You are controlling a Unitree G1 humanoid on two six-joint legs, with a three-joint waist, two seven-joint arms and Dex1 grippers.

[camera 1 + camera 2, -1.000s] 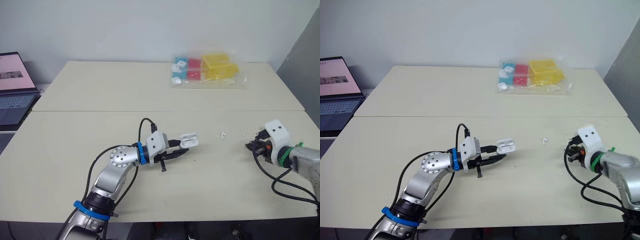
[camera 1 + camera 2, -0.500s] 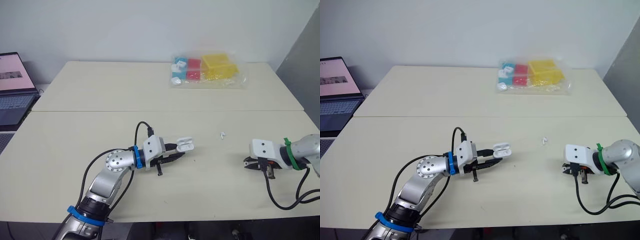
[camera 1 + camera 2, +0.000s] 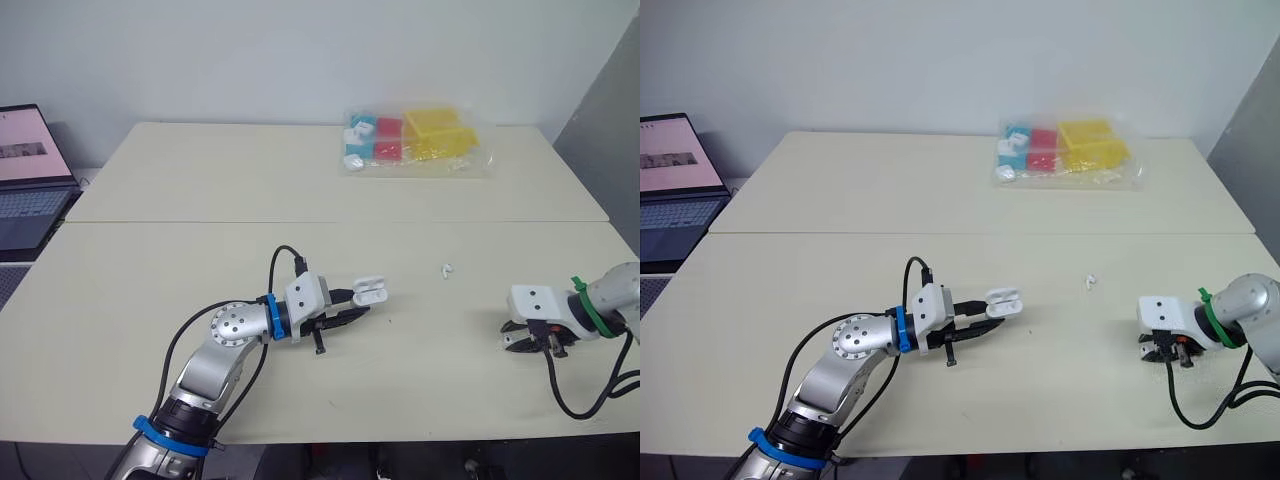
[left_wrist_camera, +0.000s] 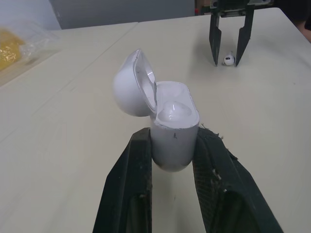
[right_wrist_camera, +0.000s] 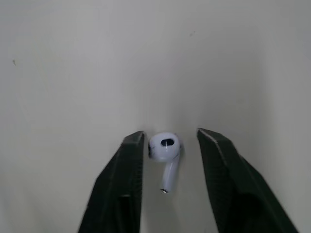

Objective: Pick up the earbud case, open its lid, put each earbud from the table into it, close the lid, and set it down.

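Observation:
My left gripper [image 3: 352, 303] is shut on the white earbud case [image 3: 370, 291], held just above the table [image 3: 200, 250] with its lid hinged open [image 4: 132, 83]. A rounded white shape sits in the case's body [image 4: 171, 110]; I cannot tell what it is. One white earbud [image 5: 165, 148] lies on the table between the fingers of my right gripper [image 5: 167, 141], which is open and points down at the table's right side [image 3: 524, 341]. The left wrist view also shows that gripper [image 4: 228, 46] over the earbud [image 4: 228, 59]. A second earbud [image 3: 445, 269] lies between the two grippers.
A clear bag of blue, red and yellow blocks [image 3: 410, 140] lies at the far side of the table. An open laptop [image 3: 25, 175] stands off the left edge. The right gripper is close to the table's right edge.
My right gripper has turned from sideways to pointing down and dropped around the earbud near the right edge. The left gripper has drawn back slightly with the open case.

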